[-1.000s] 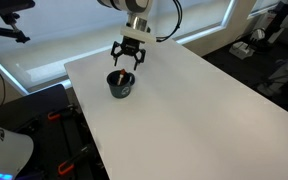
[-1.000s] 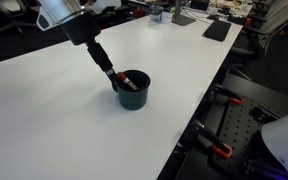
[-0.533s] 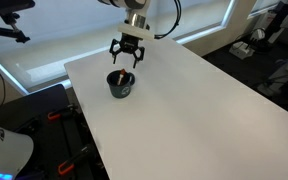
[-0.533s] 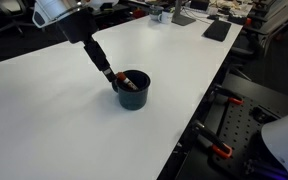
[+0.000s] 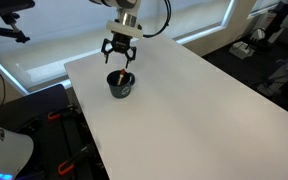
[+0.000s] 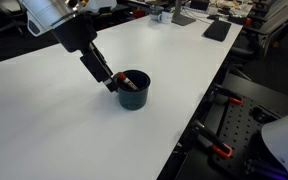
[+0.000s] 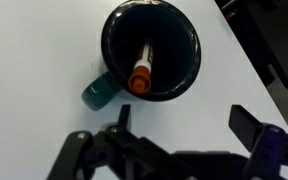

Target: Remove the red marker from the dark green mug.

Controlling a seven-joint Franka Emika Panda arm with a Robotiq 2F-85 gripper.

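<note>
- Dark green glaze, near black: the dark green mug [image 7: 176,45] stands upright on the white table [image 5: 184,100]. In the wrist view its handle [image 7: 97,92] juts out at 8 o'clock.
- The red marker [image 7: 142,68] is inside the mug, leaning on the wall. Its pale barrel runs from 12 toward 6 o'clock, with the orange-red end close to the rim at 6.
- The gripper [image 7: 184,125] hangs above the mug with its fingers spread wide and nothing between them. An exterior view [image 5: 120,58] seems to show it clear of the rim, though the gap is hard to judge.
- In the wrist view the fingers sit near 7 and 4 o'clock of the frame, so their midline lies toward 3 o'clock of the marker.
- Step in hand, by my reading: line up and descend for the grasp.
- Shift toward 9 o'clock until the marker's upper end sits midway between the fingers. The closing line already crosses the barrel, so a wrist turn looks unnecessary.
- Mind the rim, because fingers this wide may land on it. Narrow the spread or keep the grasp high on the exposed end.
- Close gently and lift along the lean, so the mug neither tips nor drags.
</note>
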